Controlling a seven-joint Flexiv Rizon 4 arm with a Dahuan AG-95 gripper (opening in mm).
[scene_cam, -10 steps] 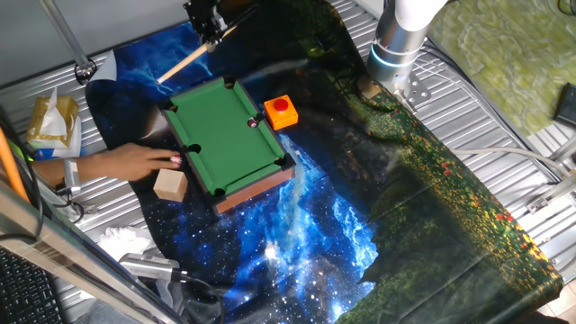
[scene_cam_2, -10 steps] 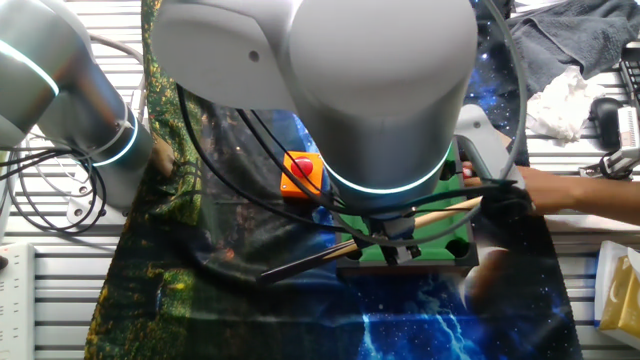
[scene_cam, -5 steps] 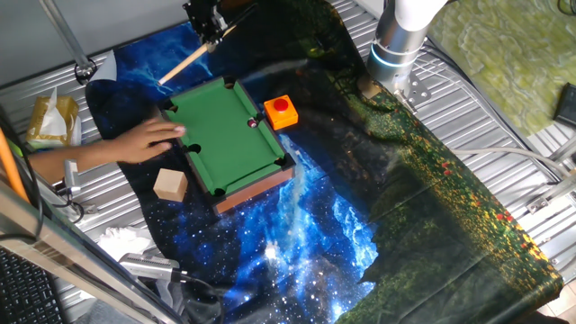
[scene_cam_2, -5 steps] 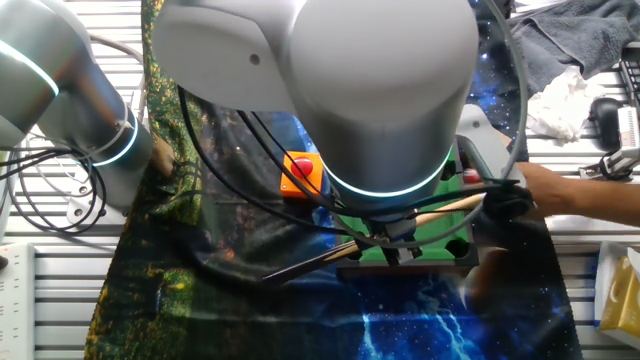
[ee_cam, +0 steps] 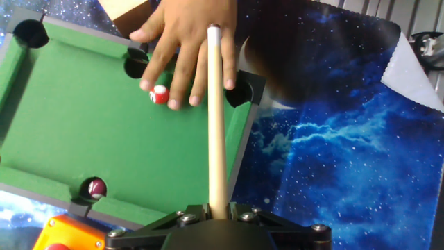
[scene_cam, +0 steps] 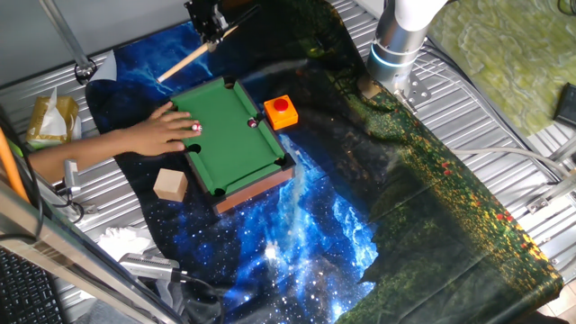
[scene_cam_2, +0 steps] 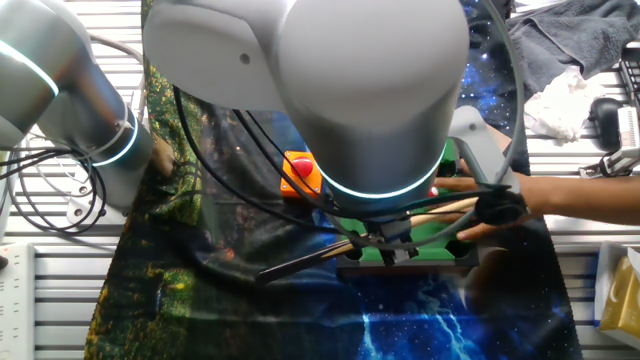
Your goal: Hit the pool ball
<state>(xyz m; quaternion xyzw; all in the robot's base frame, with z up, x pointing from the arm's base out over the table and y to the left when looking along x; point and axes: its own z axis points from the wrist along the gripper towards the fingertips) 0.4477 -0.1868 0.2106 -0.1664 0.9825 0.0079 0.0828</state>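
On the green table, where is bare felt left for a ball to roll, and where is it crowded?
Bare felt on the mini pool table runs between the maroon ball near one pocket and the far rail. It is crowded by the person's hand, fingers at the pool ball, with the cue over them.

The light is bright and even. It seems to come from above. In one fixed view, the metal tabletop (scene_cam: 504,117) shines pale and the dark cloth (scene_cam: 405,198) stays dim. In the other fixed view, the big robot arm (scene_cam_2: 330,90) is very close, blurry and glowing white. In the hand view, the green pool table (ee_cam: 83,132) is sharp, with a dark shadow beside it.
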